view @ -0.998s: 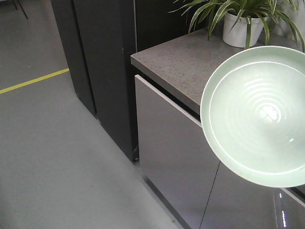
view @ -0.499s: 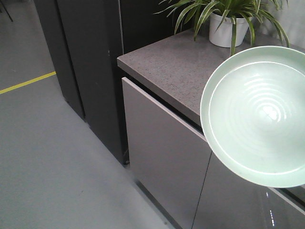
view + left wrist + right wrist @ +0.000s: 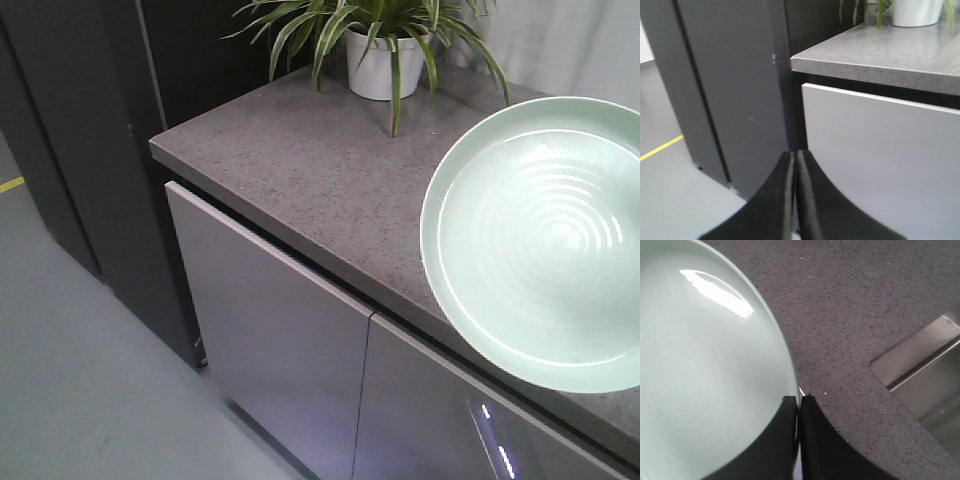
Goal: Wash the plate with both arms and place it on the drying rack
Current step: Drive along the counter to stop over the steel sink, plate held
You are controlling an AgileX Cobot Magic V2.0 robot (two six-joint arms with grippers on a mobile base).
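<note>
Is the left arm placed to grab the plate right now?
Probably not: the left gripper is shut and points at the cabinet door, and the plate, held by the right gripper, is outside its view.

Office or lab kitchenette: speckled grey countertop [image 3: 300, 170] over flat cabinet doors [image 3: 270, 330], inset steel sink [image 3: 935, 390], potted plant [image 3: 380, 45], grey floor [image 3: 80, 390] with yellow line [image 3: 660, 148].

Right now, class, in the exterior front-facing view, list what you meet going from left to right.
In order: yellow floor line → tall dark cabinet → potted plant → plate. The countertop spans too widely to place.
</note>
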